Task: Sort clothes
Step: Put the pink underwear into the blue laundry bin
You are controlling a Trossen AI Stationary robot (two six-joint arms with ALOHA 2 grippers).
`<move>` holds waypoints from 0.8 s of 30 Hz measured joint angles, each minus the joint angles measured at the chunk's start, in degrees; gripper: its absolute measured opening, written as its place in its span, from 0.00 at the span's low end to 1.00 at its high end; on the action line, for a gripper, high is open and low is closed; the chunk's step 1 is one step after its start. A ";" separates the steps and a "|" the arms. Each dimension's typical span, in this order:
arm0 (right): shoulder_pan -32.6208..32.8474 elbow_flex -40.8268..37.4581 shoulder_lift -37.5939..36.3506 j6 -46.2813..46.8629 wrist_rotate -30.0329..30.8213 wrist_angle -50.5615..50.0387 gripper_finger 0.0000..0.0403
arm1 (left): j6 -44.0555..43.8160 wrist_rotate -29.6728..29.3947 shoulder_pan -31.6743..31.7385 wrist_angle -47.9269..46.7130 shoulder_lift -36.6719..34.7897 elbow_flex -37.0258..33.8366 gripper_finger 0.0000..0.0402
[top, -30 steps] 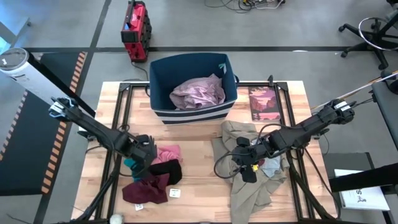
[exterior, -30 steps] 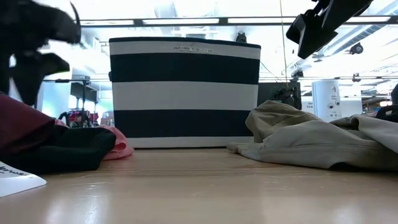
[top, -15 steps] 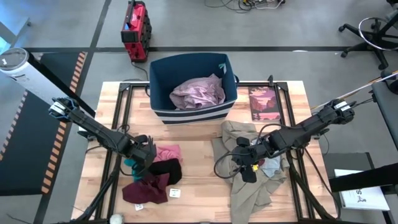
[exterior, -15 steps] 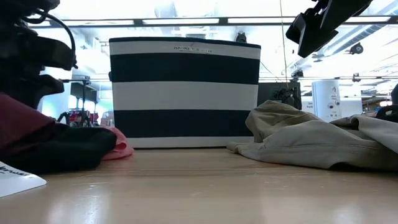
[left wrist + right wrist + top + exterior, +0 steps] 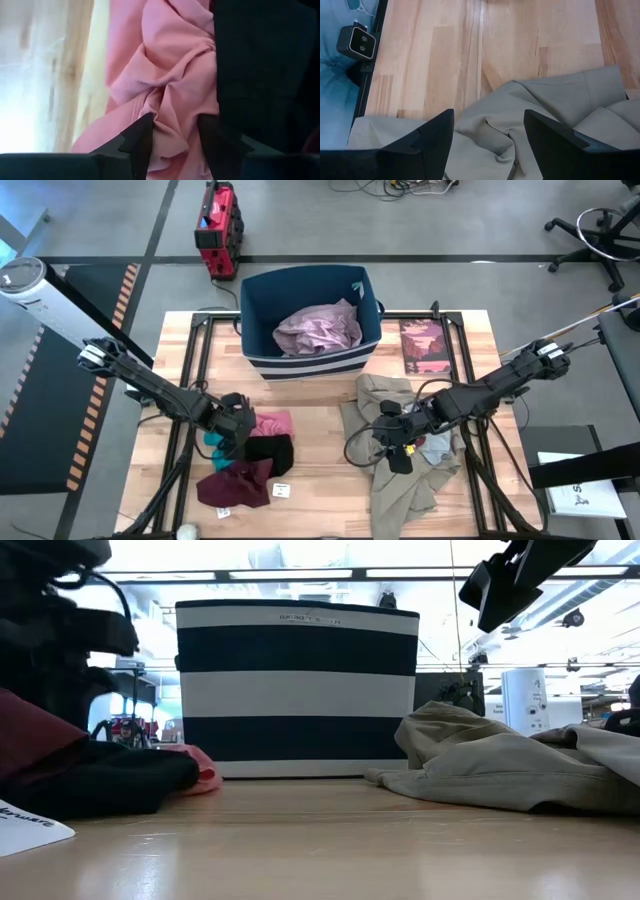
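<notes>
A small pink piece (image 5: 270, 423) lies crumpled on the table's left half, beside a black piece (image 5: 272, 452), a maroon piece (image 5: 238, 484) and a teal piece (image 5: 213, 443). My left gripper (image 5: 240, 432) points steeply down onto the pink piece (image 5: 165, 75) and is closing on it. Khaki trousers (image 5: 400, 480) lie spread on the right half, partly under a pale grey piece (image 5: 436, 446). My right gripper (image 5: 487, 145) hangs open above the trousers (image 5: 530, 115), touching nothing. A mauve shirt (image 5: 318, 328) lies inside the navy striped bin (image 5: 310, 364). My left gripper is closing on a bunched fold of the pink piece (image 5: 172, 135) between its two fingers (image 5: 142, 137), close to the edge that borders the black piece. The fingers come from above, slanting down. The pink piece lies on the table, slack and crumpled around the fingers.
A reddish book (image 5: 423, 346) lies flat right of the bin. A white tag (image 5: 282, 491) sits by the maroon piece. Bare wood (image 5: 320, 470) lies between the two clothes piles. The bin (image 5: 296, 690) stands at the far middle of the table.
My left gripper has come down onto the pink piece, shifting slightly toward the table's right. The pink piece's edge has been nudged a little to the right on the table. My right gripper has kept still.
</notes>
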 joint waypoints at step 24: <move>0.00 0.00 0.00 0.20 0.02 0.24 0.52 | 5.86 -14.50 0.28 -20.33 -0.11 23.88 0.00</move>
